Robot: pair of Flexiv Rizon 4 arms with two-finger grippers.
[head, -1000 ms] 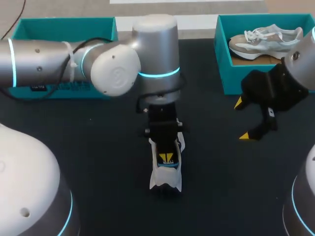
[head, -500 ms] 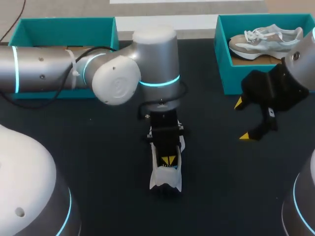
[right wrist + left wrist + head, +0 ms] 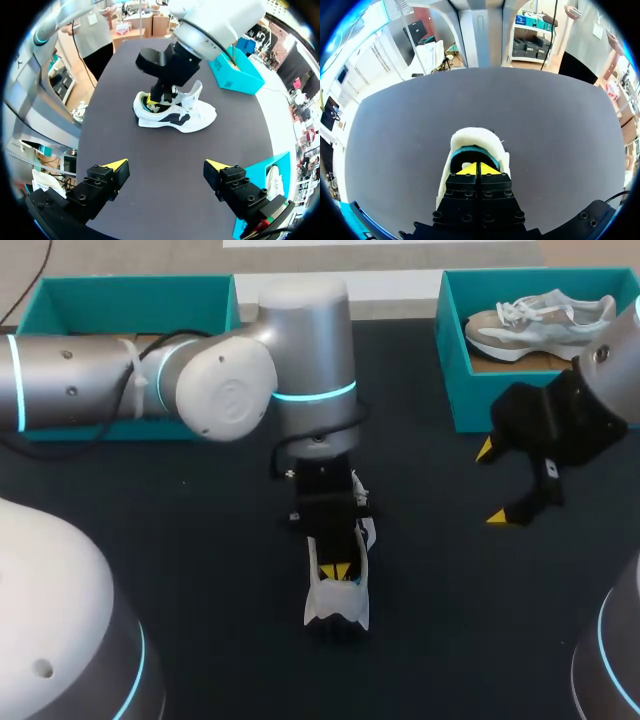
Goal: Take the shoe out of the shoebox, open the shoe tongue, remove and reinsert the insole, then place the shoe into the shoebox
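My left end effector (image 3: 337, 570) is pinched together, its tips down inside the opening of the white shoe (image 3: 336, 610), which stands mid-bench (image 3: 200, 550). My right end effector (image 3: 491, 483) hangs spread wide just beside the right shoebox (image 3: 455, 390).

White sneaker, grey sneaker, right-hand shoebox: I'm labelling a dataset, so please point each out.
white sneaker (image 3: 197, 117), right wrist view, side of its forefoot.
grey sneaker (image 3: 540, 320), head view, middle of its side.
right-hand shoebox (image 3: 472, 400), head view, teal front wall.
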